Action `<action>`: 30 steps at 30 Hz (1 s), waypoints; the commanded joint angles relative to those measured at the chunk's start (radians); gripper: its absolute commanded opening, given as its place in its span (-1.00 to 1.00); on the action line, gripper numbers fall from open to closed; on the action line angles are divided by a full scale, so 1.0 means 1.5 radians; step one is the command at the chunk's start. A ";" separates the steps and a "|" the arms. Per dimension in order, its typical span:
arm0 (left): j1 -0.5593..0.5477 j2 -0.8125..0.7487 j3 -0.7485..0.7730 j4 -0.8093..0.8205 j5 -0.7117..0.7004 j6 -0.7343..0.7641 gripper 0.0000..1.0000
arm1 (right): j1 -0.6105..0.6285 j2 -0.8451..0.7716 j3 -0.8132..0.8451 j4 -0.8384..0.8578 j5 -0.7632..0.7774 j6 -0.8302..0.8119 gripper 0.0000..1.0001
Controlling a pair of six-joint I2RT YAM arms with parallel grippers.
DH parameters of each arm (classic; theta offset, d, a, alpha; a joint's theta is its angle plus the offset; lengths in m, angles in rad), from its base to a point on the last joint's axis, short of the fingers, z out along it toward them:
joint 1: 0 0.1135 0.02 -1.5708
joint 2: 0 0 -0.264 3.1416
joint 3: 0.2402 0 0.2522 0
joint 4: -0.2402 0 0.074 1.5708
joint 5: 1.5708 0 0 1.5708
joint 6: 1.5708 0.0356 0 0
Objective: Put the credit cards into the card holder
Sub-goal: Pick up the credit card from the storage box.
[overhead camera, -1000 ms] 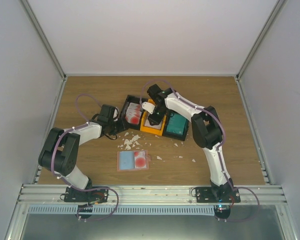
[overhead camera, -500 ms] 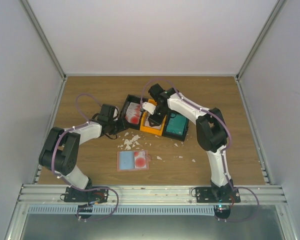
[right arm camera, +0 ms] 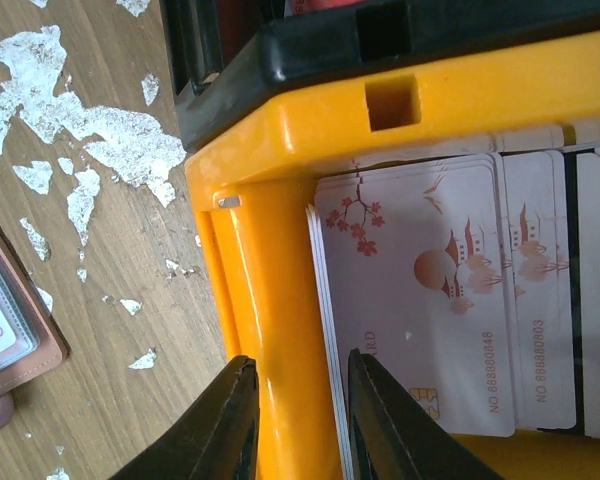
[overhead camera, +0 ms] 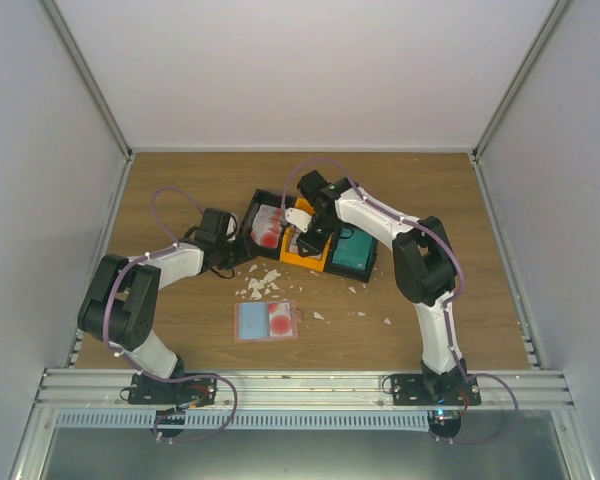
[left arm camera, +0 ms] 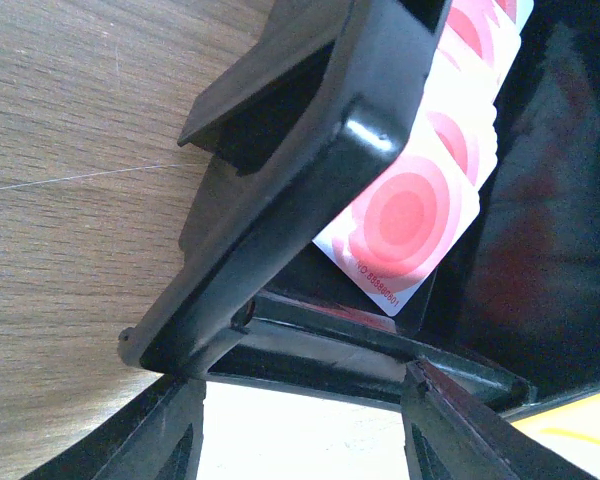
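as its jaws narrow, the right gripper [right arm camera: 300, 368] straddles the tray wall [right arm camera: 248, 250].

Robotics lab test cell: plain white panel walls [overhead camera: 310, 70], aluminium frame rails [overhead camera: 300, 385], wood-grain tabletop [overhead camera: 170, 180].

White link shells, black joint housings on left arm [overhead camera: 175, 262] and right arm [overhead camera: 365, 212]; purple cable [overhead camera: 154, 208] along each; left gripper [left arm camera: 300, 425] and right gripper [right arm camera: 302, 420] glossy black.
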 commanded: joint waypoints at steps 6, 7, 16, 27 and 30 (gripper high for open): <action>0.004 0.000 0.011 0.039 -0.004 0.003 0.10 | 0.007 -0.018 -0.007 -0.012 -0.018 -0.007 -0.33; 0.004 0.000 0.011 0.039 -0.003 0.003 0.10 | 0.008 -0.015 -0.005 -0.012 -0.019 -0.006 -0.32; 0.004 -0.005 0.012 0.038 -0.001 0.003 0.10 | 0.008 0.031 0.014 -0.018 -0.032 -0.007 -0.43; 0.004 -0.008 0.009 0.040 0.002 0.001 0.10 | 0.009 0.039 0.020 -0.002 -0.019 -0.002 -0.42; 0.003 -0.012 0.007 0.041 0.002 0.001 0.10 | 0.008 0.033 0.022 0.006 -0.007 0.004 -0.58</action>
